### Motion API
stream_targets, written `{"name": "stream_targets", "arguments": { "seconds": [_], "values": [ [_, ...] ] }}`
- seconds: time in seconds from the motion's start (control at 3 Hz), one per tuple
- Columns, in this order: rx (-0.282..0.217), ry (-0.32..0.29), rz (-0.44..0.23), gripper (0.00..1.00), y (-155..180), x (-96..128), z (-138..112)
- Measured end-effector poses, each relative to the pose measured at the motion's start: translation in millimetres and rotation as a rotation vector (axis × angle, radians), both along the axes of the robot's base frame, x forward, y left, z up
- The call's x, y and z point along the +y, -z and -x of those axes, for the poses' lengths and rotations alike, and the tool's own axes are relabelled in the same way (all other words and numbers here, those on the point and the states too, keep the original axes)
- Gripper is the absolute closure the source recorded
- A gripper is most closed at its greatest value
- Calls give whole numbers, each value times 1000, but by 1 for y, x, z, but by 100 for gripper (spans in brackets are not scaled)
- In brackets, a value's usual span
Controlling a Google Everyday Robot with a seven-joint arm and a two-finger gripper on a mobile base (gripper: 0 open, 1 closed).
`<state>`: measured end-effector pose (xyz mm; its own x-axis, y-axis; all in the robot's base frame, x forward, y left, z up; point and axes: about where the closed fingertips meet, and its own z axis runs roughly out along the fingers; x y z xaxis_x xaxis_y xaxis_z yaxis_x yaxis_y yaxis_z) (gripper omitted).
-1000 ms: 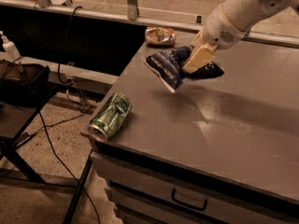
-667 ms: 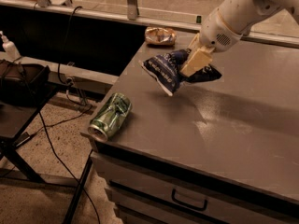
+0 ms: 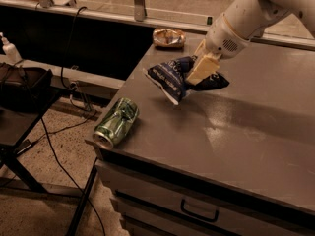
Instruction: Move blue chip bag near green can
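Note:
The blue chip bag (image 3: 170, 77) is dark navy with white lettering and hangs tilted a little above the grey table top (image 3: 256, 127). My gripper (image 3: 199, 72) comes in from the upper right and is shut on the bag's middle. The green can (image 3: 117, 122) is crushed and lies on its side at the table's front left corner, down and to the left of the bag, apart from it.
A small tan-brown snack bag (image 3: 169, 37) lies at the table's far left edge. Drawers with a handle (image 3: 199, 211) sit under the table front. To the left, a dark cart (image 3: 22, 90), a white bottle (image 3: 9, 50) and floor cables (image 3: 54, 141).
My gripper has carried the blue chip bag slightly left and toward the front, closer to the green can. The can and the tan bag have not moved.

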<state>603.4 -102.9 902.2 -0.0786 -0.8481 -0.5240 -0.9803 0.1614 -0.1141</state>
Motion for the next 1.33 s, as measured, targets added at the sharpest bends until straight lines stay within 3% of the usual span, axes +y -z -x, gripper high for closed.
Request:
{"name": "stream_targets", "arguments": {
  "seconds": [0.67, 1.33],
  "values": [
    [38, -51, 5, 100, 27, 24, 4],
    [49, -71, 2, 51, 35, 31, 4]
  ]
}}
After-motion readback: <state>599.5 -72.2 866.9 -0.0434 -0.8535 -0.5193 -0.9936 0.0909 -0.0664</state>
